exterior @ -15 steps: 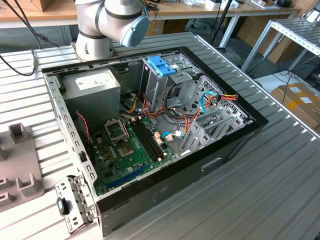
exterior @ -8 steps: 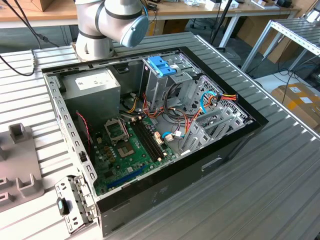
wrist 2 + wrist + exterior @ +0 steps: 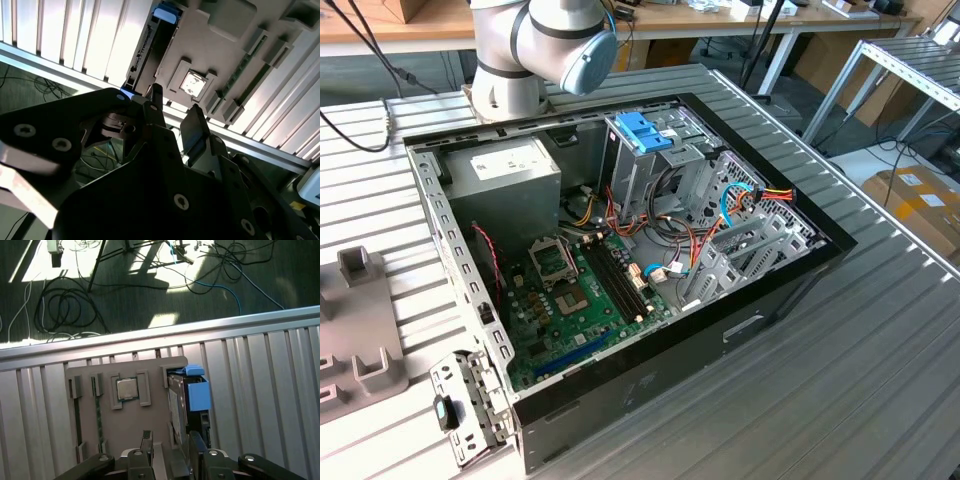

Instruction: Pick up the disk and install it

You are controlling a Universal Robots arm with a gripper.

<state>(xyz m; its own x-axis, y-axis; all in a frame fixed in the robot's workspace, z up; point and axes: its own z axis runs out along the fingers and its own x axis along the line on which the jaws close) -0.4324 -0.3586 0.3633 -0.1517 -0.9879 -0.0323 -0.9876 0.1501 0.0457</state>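
**Status.** The gripper (image 3: pixel 171 437) is over the grey tray (image 3: pixel 125 420) that rests on the ribbed surface (image 3: pixel 880 380). Its fingers (image 3: pixel 196 445) are spread apart and hold nothing, and a clear gap between them shows in both wrist views.

**Location of the part.** The disk (image 3: pixel 187 397) stands on edge in a slot along one side of the tray, apart from the processor chip (image 3: pixel 128 388) seated in the same tray. Its blue tab is at the end away from the gripper. In the second wrist view the disk (image 3: pixel 147 47) runs away from the fingertips, and its near end is close to one finger (image 3: pixel 156 100) but not touching it. It does not appear centred in the gap.

**Step in hand, as judged.** This is the approach for the pick-up, and no grasp has been made.

**Recommendations.**
- Centre the gap over the disk's thin edge before descending, so that neither finger lands on top of it.
- Keep the fingers parallel to its flat faces.
- Close on the dark body and blue frame together, not on the tab alone.
- Lift straight out of the slot to avoid binding.

**Destination.** The open computer case (image 3: pixel 760 300) lies well apart from the tray, and its drive cage (image 3: pixel 630 170) is visible inside.
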